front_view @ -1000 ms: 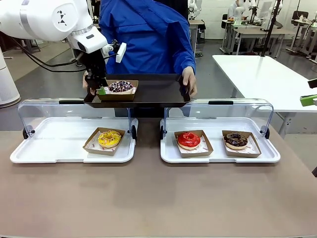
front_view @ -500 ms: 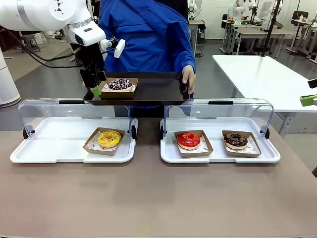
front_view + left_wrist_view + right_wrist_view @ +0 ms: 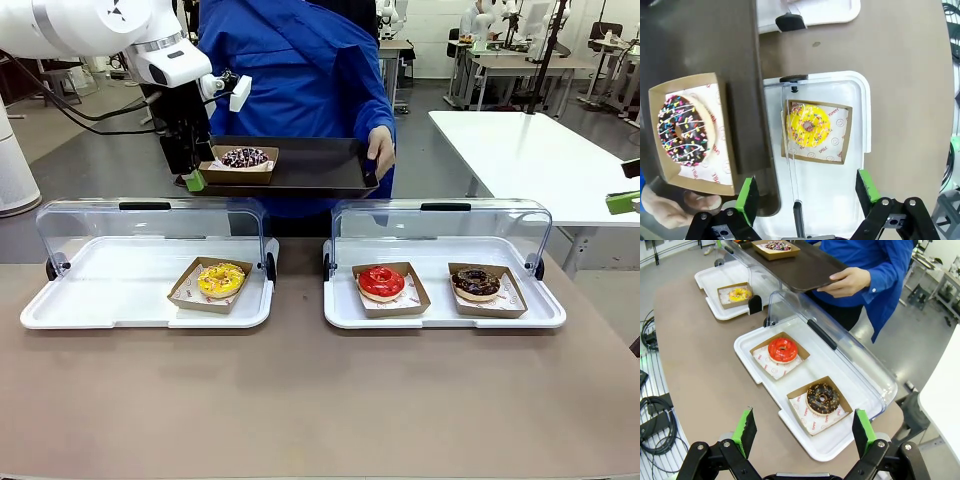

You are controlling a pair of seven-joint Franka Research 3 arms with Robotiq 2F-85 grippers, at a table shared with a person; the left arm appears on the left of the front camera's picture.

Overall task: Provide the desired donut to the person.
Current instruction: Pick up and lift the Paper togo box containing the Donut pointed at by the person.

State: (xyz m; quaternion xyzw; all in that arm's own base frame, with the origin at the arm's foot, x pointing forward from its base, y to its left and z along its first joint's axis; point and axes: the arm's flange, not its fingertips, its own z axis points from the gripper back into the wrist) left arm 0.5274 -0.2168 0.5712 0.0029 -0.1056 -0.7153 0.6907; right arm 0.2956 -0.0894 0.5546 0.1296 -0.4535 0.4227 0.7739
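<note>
The person [image 3: 300, 70], in a bright blue jacket, holds a dark brown tray [image 3: 310, 165] above the far edge of the table. On its left end sits a chocolate donut with coloured sprinkles [image 3: 243, 157] in a cardboard box. My left gripper [image 3: 193, 180] hangs at the tray's left edge, just beside the box. In the left wrist view this gripper [image 3: 807, 195] is open, with the sprinkled donut [image 3: 682, 131] off to one side and nothing between the fingers. My right gripper [image 3: 804, 435] is open off to the right of the right case, holding nothing.
Two white display cases with raised clear lids stand on the brown table. The left case [image 3: 100, 300] holds a yellow donut [image 3: 221, 279]. The right case [image 3: 540, 315] holds a red donut [image 3: 381, 283] and a chocolate donut [image 3: 477, 283]. The person's hand [image 3: 379, 152] grips the tray's right end.
The person has lifted the tray with the sprinkled donut higher. My left gripper has drawn away from the box towards the tray's left edge and risen slightly.
</note>
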